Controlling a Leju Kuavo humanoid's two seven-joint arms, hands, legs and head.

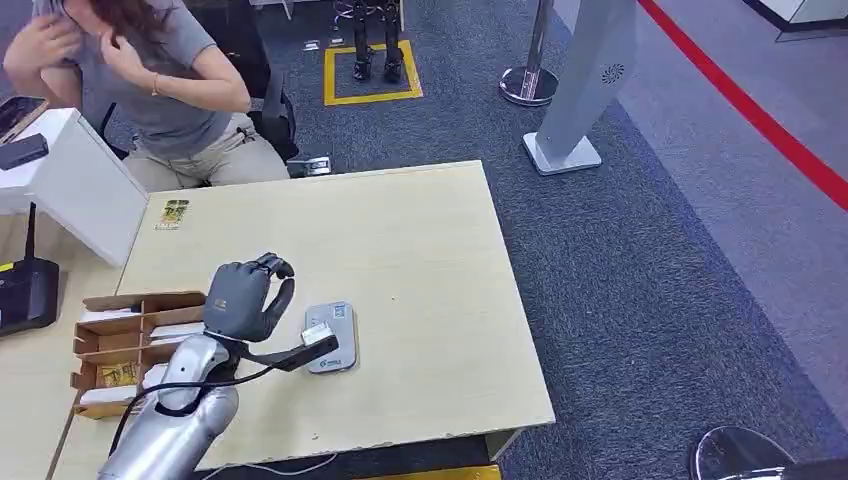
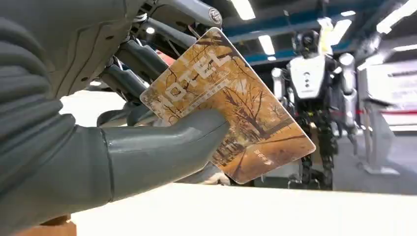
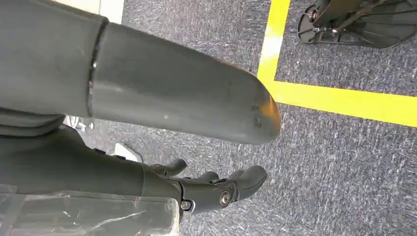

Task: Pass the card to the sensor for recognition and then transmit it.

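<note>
In the left wrist view my left hand (image 2: 98,147) pinches a brown hotel card (image 2: 236,113) with a tree picture between its thumb and fingers, clear above the table top. From the head view that left hand (image 1: 242,297) hovers over the wooden table (image 1: 420,260), just left of the flat grey sensor (image 1: 338,345), and the card is hidden behind it. My wrist's black bracket overlaps the sensor's near left edge. In its own wrist view my right hand (image 3: 196,147) hangs over grey carpet with nothing in it, thumb straight and fingers apart from it.
A cardboard card rack (image 1: 120,345) stands at the table's left edge behind my left arm. A second card (image 1: 173,214) lies at the far left corner. A person (image 1: 170,90) sits beyond the table. A white box (image 1: 70,180) and a black device (image 1: 25,295) stand to the left.
</note>
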